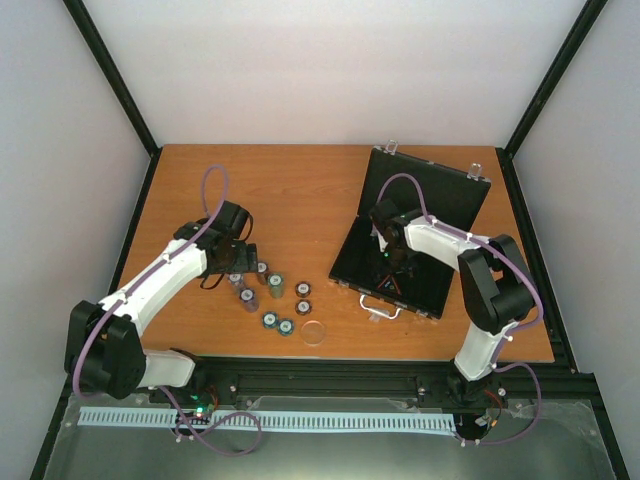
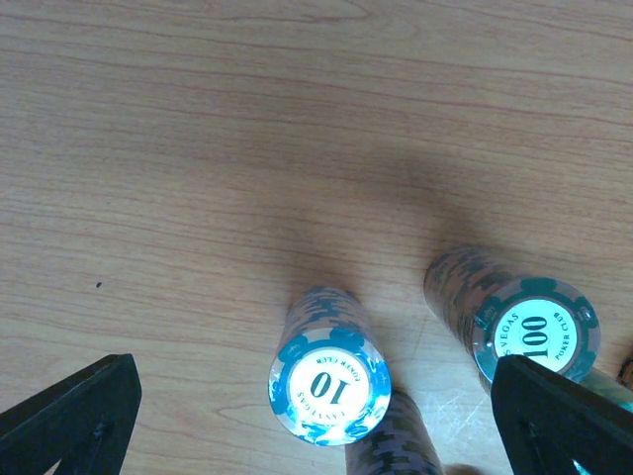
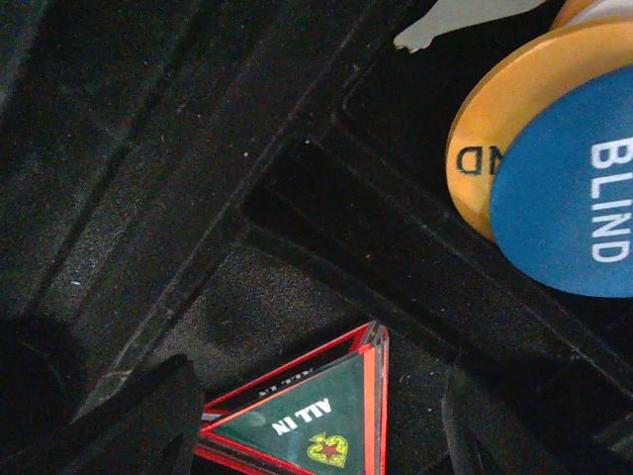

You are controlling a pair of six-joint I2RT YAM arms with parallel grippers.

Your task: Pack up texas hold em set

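- Black hinged case (image 1: 440, 200) lies open on the right side of the counter (image 1: 300, 190), lid propped back and silver handle (image 1: 382, 311) toward the near edge.
- Packed so far, as the right wrist view shows:
  - a blue disc (image 3: 569, 188) marked BLIND lies partly over an orange disc (image 3: 480, 129) in one compartment;
  - a triangular ALL IN token (image 3: 307, 421) lies in the neighbouring compartment, across a raised divider.
- Not yet packed:
  - the chip stacks (image 1: 272, 298), several of them, stand in a loose cluster on the counter left of the case;
  - a pale round disc (image 1: 315, 332) lies just beside them, near the front edge.
- By my reckoning the job is in its early part. The chips make up most of what is left, and after that the lid must be shut and latched.
- Right tool (image 3: 318, 381) is down inside the case, jaws parted with the triangular token between them. A gap shows on the token's right side, so it is not clamped. Whether the left finger (image 3: 109, 426) touches the token I cannot tell.
- Left tool (image 2: 312, 366) hangs over the chip cluster, jaws spread wide and holding nothing.
  - The stack marked 10 (image 2: 329, 384) stands between its fingers.
  - The stack marked 100 (image 2: 534, 332) sits at the tip of the right finger (image 2: 564, 421).
  - A third stack (image 2: 396, 445) pokes in at the bottom edge, close against the 10 stack.
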